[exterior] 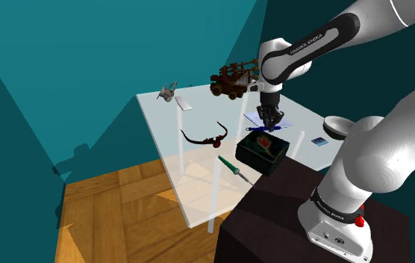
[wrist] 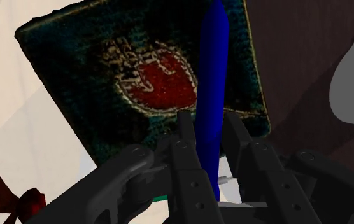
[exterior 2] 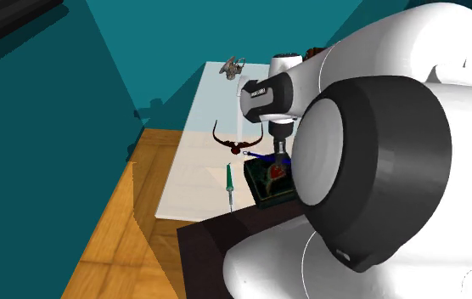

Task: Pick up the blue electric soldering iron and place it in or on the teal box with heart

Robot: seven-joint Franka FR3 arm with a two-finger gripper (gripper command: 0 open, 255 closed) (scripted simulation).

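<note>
Wrist view is showing the gripper [wrist: 209, 127] clamping the blue soldering iron [wrist: 212, 70], which is hanging over the dark teal box [wrist: 86, 83], just beside its red heart [wrist: 160, 79]. The carrying step looks nearly done. Next, I'd judge, comes lowering onto the box and letting go.

We see teal walls [exterior: 86, 67] meeting in a corner, with soft shadows falling across them. Below lies a wooden parquet floor [exterior: 116, 213], sunlit along one edge, and a pale translucent table [exterior: 198, 190] on thin legs [exterior: 217, 187].
</note>
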